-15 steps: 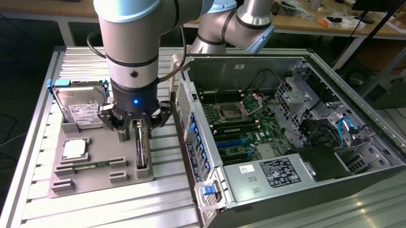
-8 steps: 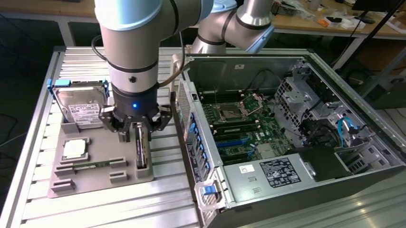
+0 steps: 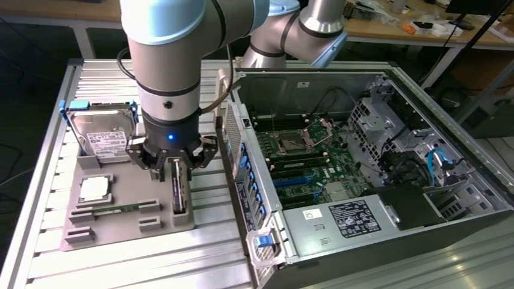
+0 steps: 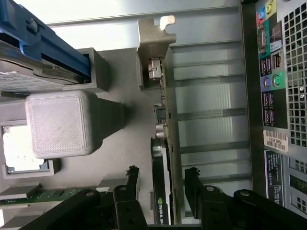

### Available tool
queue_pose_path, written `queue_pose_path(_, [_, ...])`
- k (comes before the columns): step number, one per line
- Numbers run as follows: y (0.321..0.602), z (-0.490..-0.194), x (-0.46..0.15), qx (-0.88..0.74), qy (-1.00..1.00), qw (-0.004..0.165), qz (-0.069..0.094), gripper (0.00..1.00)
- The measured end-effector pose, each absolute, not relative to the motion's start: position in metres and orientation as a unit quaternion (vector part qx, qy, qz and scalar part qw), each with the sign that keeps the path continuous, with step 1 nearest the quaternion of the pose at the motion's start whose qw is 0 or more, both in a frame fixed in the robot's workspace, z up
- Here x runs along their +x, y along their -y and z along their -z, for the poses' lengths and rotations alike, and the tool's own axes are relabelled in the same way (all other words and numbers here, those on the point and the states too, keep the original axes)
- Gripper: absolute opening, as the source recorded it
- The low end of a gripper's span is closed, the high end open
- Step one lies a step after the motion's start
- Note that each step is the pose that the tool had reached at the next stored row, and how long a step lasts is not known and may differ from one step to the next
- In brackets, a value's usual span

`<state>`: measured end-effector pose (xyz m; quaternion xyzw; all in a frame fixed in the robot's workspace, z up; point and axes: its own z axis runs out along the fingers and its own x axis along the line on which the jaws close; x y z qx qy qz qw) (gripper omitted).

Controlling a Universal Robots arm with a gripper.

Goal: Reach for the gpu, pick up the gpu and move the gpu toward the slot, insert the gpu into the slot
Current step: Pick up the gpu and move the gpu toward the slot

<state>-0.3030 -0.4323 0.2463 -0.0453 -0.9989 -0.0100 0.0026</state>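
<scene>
1. Straddling the gpu (image 3: pixel 178 195), the end effector (image 3: pixel 178 168) hangs released in the exterior view's left half. In the wrist view its fingers (image 4: pixel 132 179) stand one on each side of the card, with a small gap to each.
2. The gpu (image 4: pixel 160 158) stands on its long edge in a slot of a gray tray (image 3: pixel 120 230), on the side of the tray nearest the computer case (image 3: pixel 482 198).
3. The same tray holds three more things:
   - a hard drive (image 3: pixel 105 135) standing upright in a blue frame at the tray's upper end;
   - a square processor chip (image 3: pixel 95 188) lying flat in a recess;
   - a memory stick (image 3: pixel 120 209) lying in a groove below the chip.
4. The tray rests on a slatted metal desk (image 3: pixel 144 265).
5. The computer case lies open on the exterior view's right. It holds a green motherboard (image 3: pixel 313 162) and, lower in the frame, a labelled power supply (image 3: pixel 341 220).
</scene>
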Motion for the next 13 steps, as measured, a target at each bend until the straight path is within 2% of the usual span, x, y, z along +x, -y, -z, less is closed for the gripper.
queue_pose_path(13, [0.4244,-0.2432,-0.3030,-0.045,0.999,0.003,0.010,0.51])
